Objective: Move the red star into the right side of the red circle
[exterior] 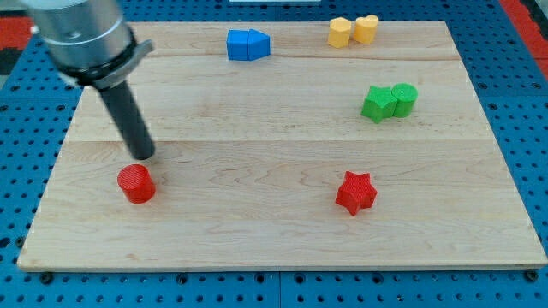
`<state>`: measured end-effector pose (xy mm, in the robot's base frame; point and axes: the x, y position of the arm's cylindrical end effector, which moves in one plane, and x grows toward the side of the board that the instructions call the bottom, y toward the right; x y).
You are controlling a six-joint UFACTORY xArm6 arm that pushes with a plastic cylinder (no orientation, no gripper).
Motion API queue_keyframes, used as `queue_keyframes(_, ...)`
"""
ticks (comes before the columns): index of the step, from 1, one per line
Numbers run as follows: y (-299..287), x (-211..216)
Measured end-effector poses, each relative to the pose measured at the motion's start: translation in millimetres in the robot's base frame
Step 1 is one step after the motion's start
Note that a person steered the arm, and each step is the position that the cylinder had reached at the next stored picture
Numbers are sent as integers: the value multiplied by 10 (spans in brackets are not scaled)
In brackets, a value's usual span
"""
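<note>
Camera view, single frame, items entered largest first. Table [282, 235]: pale wooden board on a blue pegboard surround, carrying all blocks. Arm: grey cylindrical housing at the view's upper left, ending in a straight dark rod; there is no claw on this rig, so nothing opens, closes or holds, and contact is by pushing only. My tip [144, 157]: low on the view's left, just above the red circle [136, 183] and near it; whether it touches that block I cannot tell, though a thin gap seems likely. Blue pair [248, 44]: two blocks touching at the view's top, shapes unclear. Green pair [388, 101]: a star-like block touching a cylinder, at the view's right. Yellow pair [353, 31]: two blocks touching at the view's top right. Red star [355, 192]: alone at the view's lower right of centre, well apart from the red circle and roughly level with it. Governing relation: the red star lies far to the view's right of my tip, with bare table between; judged, my tip must get round to the star's far right side and push it leftward toward the circle's right flank.
</note>
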<state>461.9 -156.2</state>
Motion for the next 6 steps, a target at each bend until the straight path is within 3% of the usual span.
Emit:
queue_keyframes(1,31,8)
queue_keyframes(2,642,-54)
queue_keyframes(4,2671,235)
queue_keyframes(5,2974,657)
queue_keyframes(6,1770,615)
